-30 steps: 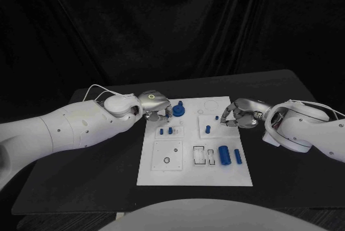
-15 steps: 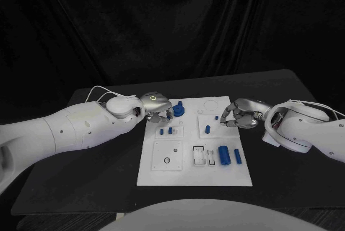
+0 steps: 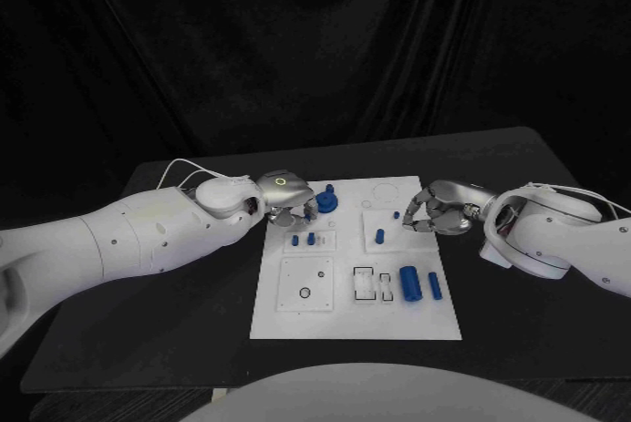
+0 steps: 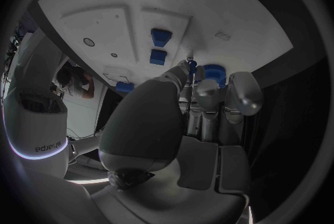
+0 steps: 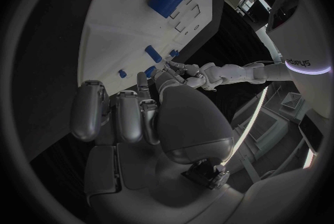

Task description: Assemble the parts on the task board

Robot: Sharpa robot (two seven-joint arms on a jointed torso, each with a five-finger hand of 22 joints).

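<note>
Several blue parts lie loose on the board. The left hand pinches a small peg at eleven o'clock; the right hand is curled, empty.

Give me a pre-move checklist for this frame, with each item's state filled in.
1. Board lies flat on the table: ok.
2. Left hand is over the board's far left corner, beside the round part: ok.
3. Left hand holds a part: cannot tell; a small blue piece shows at its fingers in the left wrist view.
4. Right hand is at the board's right edge, holding nothing: ok.
5. Two long parts lie loose near the right edge: ok.
</note>
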